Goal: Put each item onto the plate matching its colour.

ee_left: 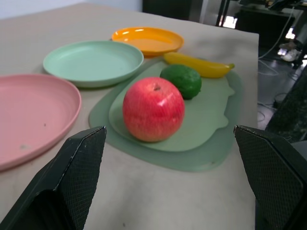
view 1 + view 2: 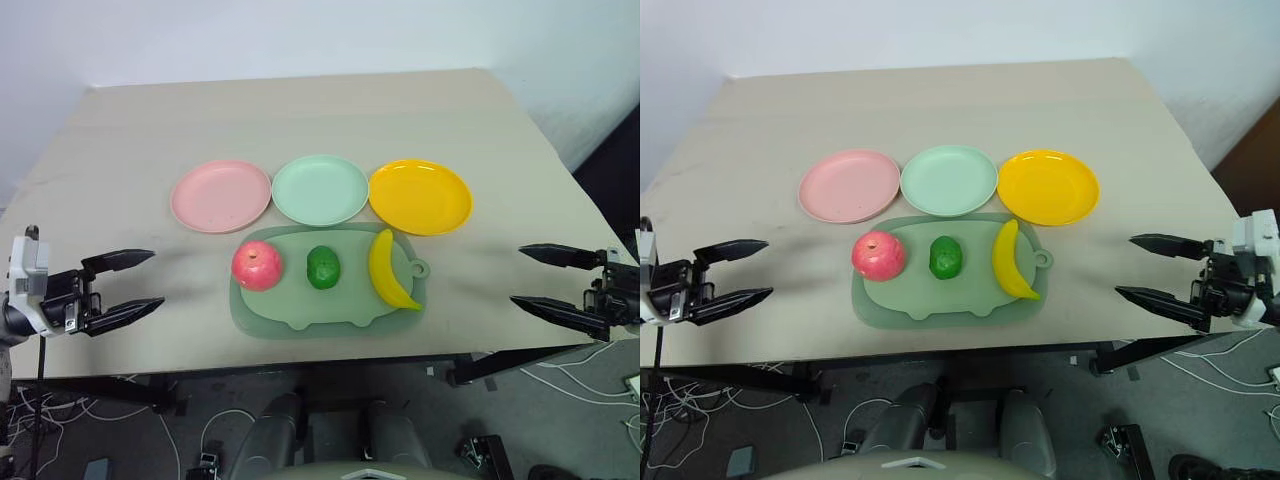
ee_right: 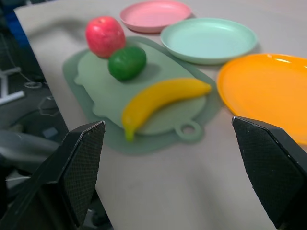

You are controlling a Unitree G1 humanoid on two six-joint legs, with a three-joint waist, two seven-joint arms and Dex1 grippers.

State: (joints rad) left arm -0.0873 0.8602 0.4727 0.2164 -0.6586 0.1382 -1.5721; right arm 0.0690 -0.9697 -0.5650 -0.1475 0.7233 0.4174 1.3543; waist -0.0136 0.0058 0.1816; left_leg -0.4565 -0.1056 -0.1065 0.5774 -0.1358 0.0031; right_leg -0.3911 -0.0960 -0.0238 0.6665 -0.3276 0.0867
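Apple [image 2: 257,265], lime [image 2: 322,267] and banana [image 2: 390,270] lie on the green mat [image 2: 330,318], just before the pink plate [image 2: 220,195], mint plate [image 2: 320,189] and yellow plate [image 2: 420,196]. Left gripper [image 2: 128,282] and right gripper [image 2: 545,282] flank the mat, jaws spread, seemingly empty.

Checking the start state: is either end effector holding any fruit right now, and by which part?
Nothing is held. The left end effector and right end effector are open, apart from the fruits on the mat.

Left end effector [image 2: 138,282] open, right end effector [image 2: 533,276] open, both empty
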